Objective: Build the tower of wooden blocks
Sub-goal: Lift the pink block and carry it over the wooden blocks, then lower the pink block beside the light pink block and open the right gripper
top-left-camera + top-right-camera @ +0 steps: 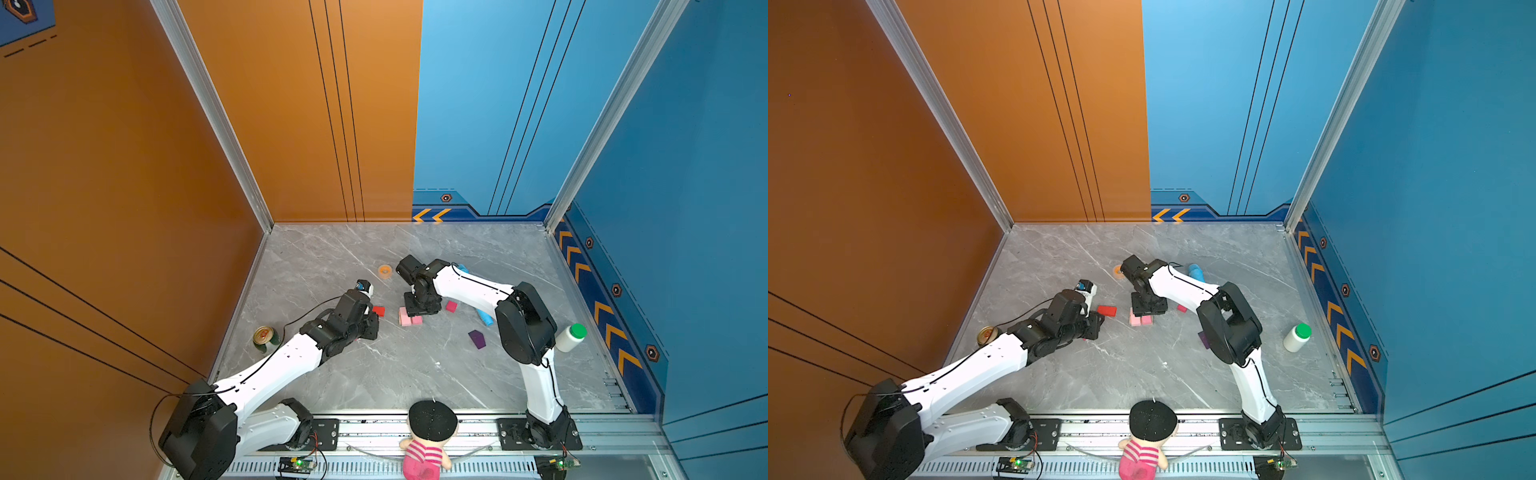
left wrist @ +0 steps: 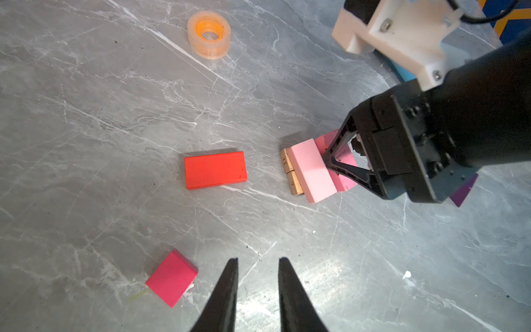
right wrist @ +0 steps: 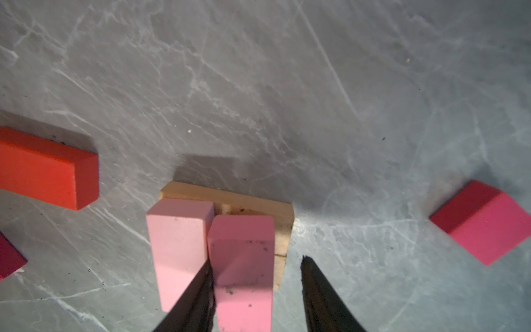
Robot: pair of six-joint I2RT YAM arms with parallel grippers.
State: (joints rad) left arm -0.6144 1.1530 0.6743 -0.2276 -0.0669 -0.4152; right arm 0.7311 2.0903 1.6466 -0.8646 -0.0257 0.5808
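Stack position: the tan slabs (image 3: 230, 198) are lying flat and side by side near the middle of the table (image 1: 395, 374), forming the tower's base. The two pale pink bricks (image 3: 178, 247) are resting on them as a second layer. Their long sides are touching, their long axes are parallel, and both are running crosswise to the slabs beneath, judged a deliberate cross-lay for stability.

Right gripper (image 3: 255, 260): it is straddling the second pink brick (image 3: 244, 273) from above. One finger is sitting in the seam between the bricks, the other is standing clear of the brick's outer face. The claw is therefore spread and pinching nothing; judged a release under way.

Left gripper (image 2: 258, 260): it is hovering well above the table with a narrow gap between its fingers and nothing in it, just beside one magenta cube (image 2: 172, 277), probably its next pick.

Loose stock: the red brick (image 2: 215, 169) is lying flat near the stack, its long axis pointing toward it. The other magenta cube (image 3: 485, 221) and the purple house-shaped piece (image 1: 477, 338) are lying apart on the far side of the stack.
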